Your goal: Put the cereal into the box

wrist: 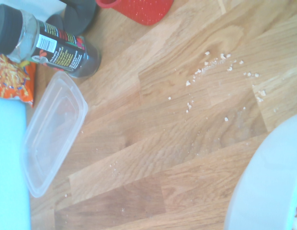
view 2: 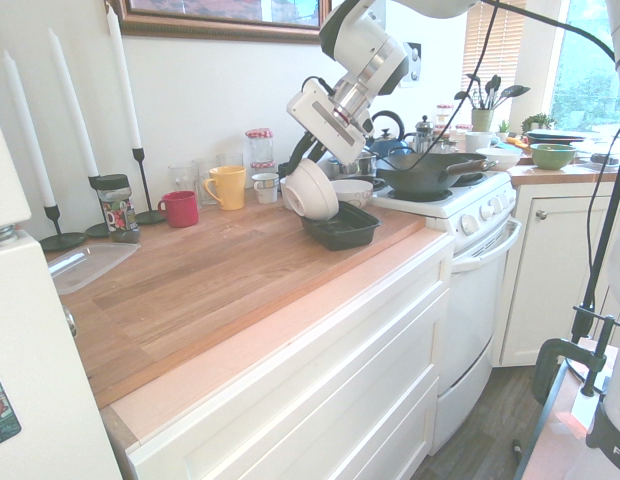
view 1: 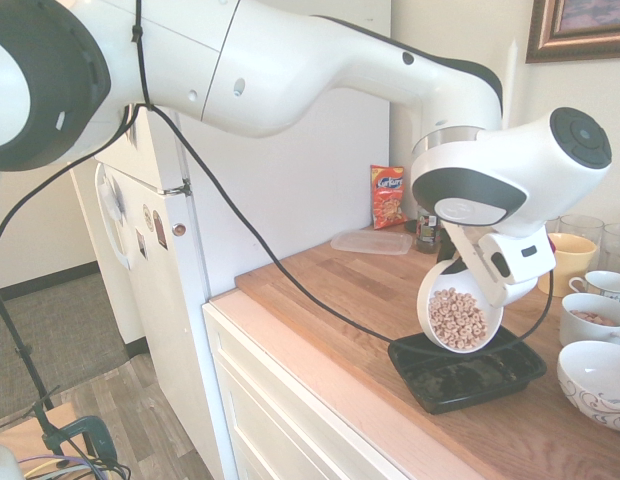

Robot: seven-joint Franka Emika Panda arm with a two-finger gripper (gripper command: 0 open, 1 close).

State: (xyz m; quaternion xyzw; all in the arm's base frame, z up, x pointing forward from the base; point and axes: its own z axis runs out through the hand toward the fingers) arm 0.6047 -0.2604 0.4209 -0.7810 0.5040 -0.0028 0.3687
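White two-finger gripper (view 1: 468,262) is clamped on the rim of a round white ceramic bowl (view 1: 460,308); the fingers themselves are mostly hidden behind the bowl and the wrist housing.

Key relation: the bowl hangs tipped steeply on its side, mouth facing outward and down, directly above the far side of the shallow black rectangular plastic tray (view 1: 468,372). The bowl's lower lip sits just above the tray rim, touching or nearly so; which one can't be told from either exterior view. The tray's long axis runs along the wooden counter (view 1: 320,300), away from the counter's front edge.

The tan ring-shaped cereal pieces (view 1: 457,318) are all in the bowl, piled against its lower wall. None are visible in the tray, which looks empty.

Judgement: pour is set up but not started. More tilt should send the rings over the lower lip into the tray. Risk: the lip is close to the tray's edge, so some pieces could land on the counter.

Other containers:
- clear flat plastic container (wrist: 52,134), empty, further back on the counter
- orange-red snack bag (view 1: 387,197) against the wall
- dark spice jar (wrist: 48,45) beside it

Crumbs are scattered on the wood in the wrist view.
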